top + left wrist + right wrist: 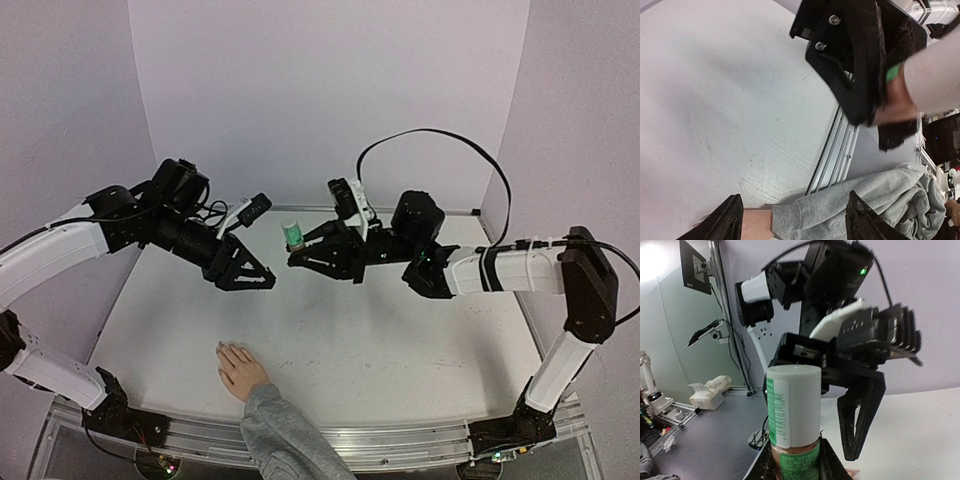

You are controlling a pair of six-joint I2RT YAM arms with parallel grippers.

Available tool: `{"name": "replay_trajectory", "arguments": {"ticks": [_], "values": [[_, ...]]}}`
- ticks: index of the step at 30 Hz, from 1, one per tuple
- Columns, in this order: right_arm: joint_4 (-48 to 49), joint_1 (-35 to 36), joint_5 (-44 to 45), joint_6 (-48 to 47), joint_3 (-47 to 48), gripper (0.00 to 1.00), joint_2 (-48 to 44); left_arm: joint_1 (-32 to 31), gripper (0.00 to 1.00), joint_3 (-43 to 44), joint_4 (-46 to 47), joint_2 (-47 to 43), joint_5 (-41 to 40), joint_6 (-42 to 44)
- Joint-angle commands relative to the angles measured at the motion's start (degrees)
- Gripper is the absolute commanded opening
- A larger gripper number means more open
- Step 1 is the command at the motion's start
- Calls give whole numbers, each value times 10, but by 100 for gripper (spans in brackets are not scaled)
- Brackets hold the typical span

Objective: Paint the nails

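Observation:
A flesh-coloured hand (240, 368) in a grey knit sleeve (285, 432) lies flat on the white table (400, 350) near its front edge. Its nails are too small to make out. My right gripper (296, 252) hangs above the table's middle, shut on a small bottle (292, 235) with a white cap and a green label, held upright. In the right wrist view the bottle (792, 410) fills the centre, gripped low down between my fingers (832, 462). My left gripper (250, 282) hovers just left of the bottle, open and empty. Its wrist view shows the sleeve (840, 210) between the spread fingertips (727, 220).
Lilac walls close off the back and both sides. An aluminium rail (400, 440) runs along the table's front edge. A black cable (440, 140) loops above the right arm. The two grippers hang close together over the table's middle.

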Motion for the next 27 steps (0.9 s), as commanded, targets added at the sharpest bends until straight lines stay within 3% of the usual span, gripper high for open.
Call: {"name": "replay_trajectory", "arguments": {"ticks": [1,7,11,14,20,27], "values": [[65,-1,141,-46,-37,0,-60,5,73,-42,76,-86,-7,-41],[-49,22,470,-78,-39,0,-73,4,74,-101,187,-157,-20,-102],[-108,75,715,-105,-14,0,-63,3,74,-98,237,-173,-161,-153],[-126,115,818,-140,10,0,-45,4,74,-73,241,-146,-236,-198],[-151,161,864,-179,61,0,-3,3,73,-19,258,-64,-218,-229],[-157,172,846,-206,80,0,10,3,72,-22,286,-47,-214,-240]]}}
